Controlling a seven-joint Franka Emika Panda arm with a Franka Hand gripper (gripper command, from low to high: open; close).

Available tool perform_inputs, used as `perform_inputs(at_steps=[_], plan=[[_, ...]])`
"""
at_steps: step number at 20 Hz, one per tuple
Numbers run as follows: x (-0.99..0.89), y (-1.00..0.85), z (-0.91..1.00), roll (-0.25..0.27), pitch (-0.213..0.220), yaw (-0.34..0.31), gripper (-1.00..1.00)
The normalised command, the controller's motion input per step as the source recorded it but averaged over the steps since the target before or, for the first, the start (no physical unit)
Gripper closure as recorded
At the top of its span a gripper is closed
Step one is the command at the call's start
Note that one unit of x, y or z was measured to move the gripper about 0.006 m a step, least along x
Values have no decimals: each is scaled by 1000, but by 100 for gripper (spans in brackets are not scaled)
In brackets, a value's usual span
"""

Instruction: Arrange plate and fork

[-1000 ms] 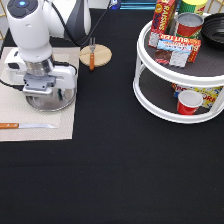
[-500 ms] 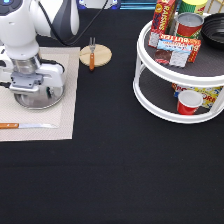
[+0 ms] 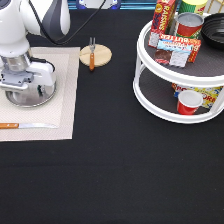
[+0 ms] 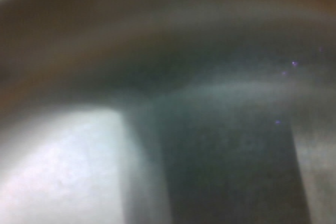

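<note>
At the exterior view's left the hand (image 3: 26,92) sat low on the plate (image 3: 35,98) on the placemat (image 3: 67,100), its grip impossible to judge, so the plate might slip, while the fork (image 3: 92,56) lay on the wooden disc (image 3: 102,54) rightward

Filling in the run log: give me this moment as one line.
gripper: low over plate on placemat | fork: on wooden disc | knife: on placemat
</note>
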Motion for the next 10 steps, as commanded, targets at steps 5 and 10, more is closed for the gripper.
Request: perform_inputs(at_steps=[5,10], plan=[[-25,-102,189,3,107,6,-100],[-1,402,811,6,113,10,-100]])
